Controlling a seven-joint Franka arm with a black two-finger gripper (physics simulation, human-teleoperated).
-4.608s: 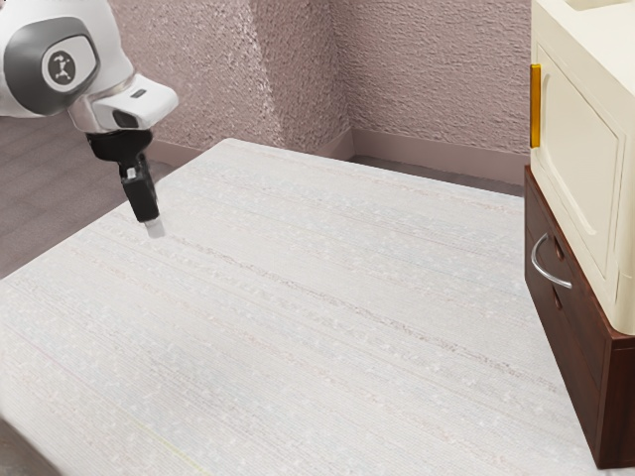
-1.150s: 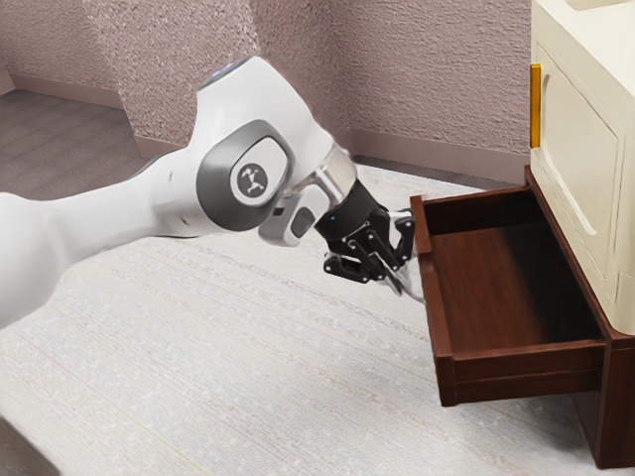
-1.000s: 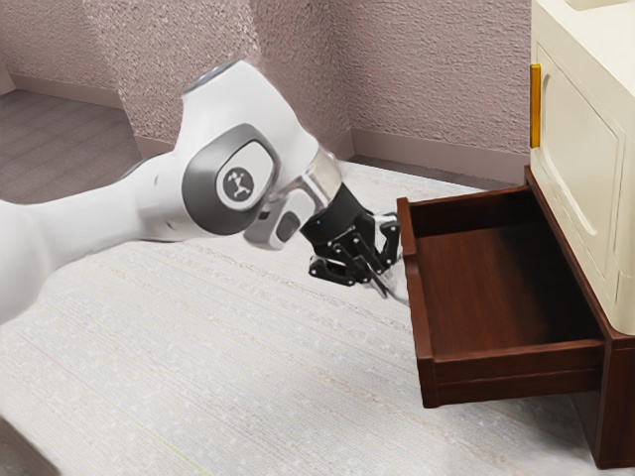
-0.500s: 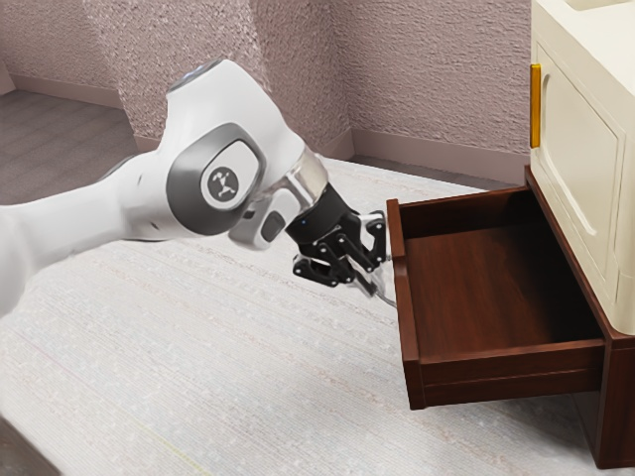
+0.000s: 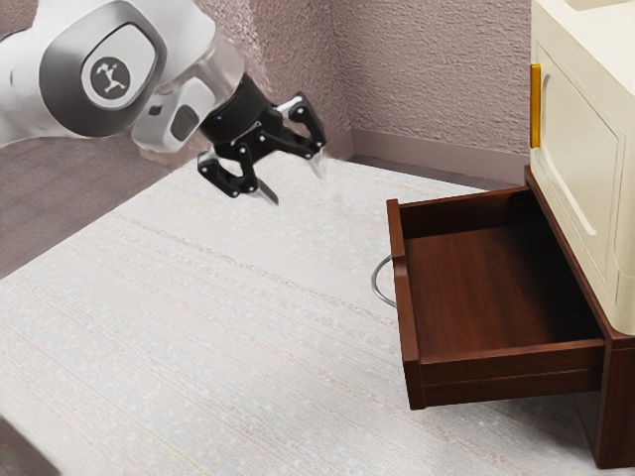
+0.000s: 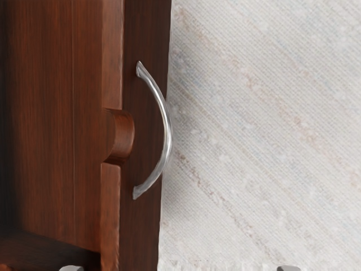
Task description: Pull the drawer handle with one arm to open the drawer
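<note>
Handle (image 6: 168, 132): curved silvery metal bar, both ends fixed to the drawer's outer face. It bows outward from the front, toward the exterior view's left. Drawer (image 5: 408, 342): standing open, drawn well out of the dark brown cabinet (image 5: 619, 402), its inside exposed. The wood is reddish brown, darkest deep inside toward the cabinet. A rounded notch (image 6: 124, 136) is cut into the top edge of the front, beside the middle of the handle.

Gripper (image 5: 296, 183): in the air, well apart from the handle, toward the exterior view's upper left. Jaws spread wide, tips separated, angled downward; grip free, contact with handle nil. Arm (image 5: 184, 35): white with grey trim, enters from the exterior view's upper left.

A cream cabinet (image 5: 578, 149) rests on top of the brown one, with a yellow-orange upright strip (image 5: 536, 106) at its front edge. Bench (image 5: 198, 327): pale, faintly streaked top, running beneath the open drawer. Behind: rough pinkish-grey wall (image 5: 437, 79).
</note>
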